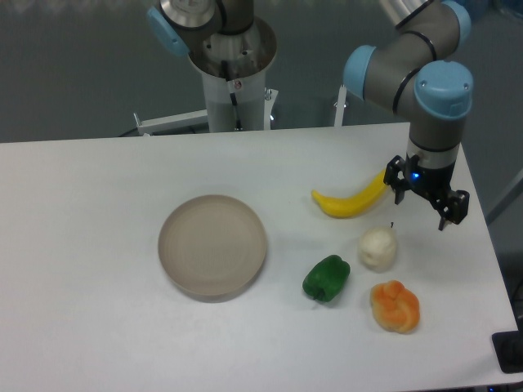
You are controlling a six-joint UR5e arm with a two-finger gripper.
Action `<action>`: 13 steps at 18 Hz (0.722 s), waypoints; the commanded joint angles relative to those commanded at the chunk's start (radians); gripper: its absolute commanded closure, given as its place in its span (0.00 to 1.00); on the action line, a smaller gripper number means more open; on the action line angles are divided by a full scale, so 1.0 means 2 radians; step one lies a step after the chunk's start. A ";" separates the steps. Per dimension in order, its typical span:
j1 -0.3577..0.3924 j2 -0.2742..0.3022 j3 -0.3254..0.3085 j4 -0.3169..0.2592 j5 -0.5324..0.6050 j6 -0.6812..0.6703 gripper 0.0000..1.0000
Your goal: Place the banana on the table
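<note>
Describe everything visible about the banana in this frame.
The banana is a small, smooth, bright-yellow toy that looks like plastic. It lies flat on the white table, curved with both ends pointing up-frame. Nothing grips it: the gripper hangs open just right of its right tip. It lies apart from the plate, above the white fruit.

Even, soft overhead light, faint shadows, slightly grainy, dim background beyond the table [98, 245].
</note>
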 joint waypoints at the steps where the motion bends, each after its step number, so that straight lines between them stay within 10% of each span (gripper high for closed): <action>1: -0.005 -0.008 0.008 0.000 0.000 -0.011 0.00; 13: -0.024 -0.022 0.037 -0.001 0.018 -0.063 0.00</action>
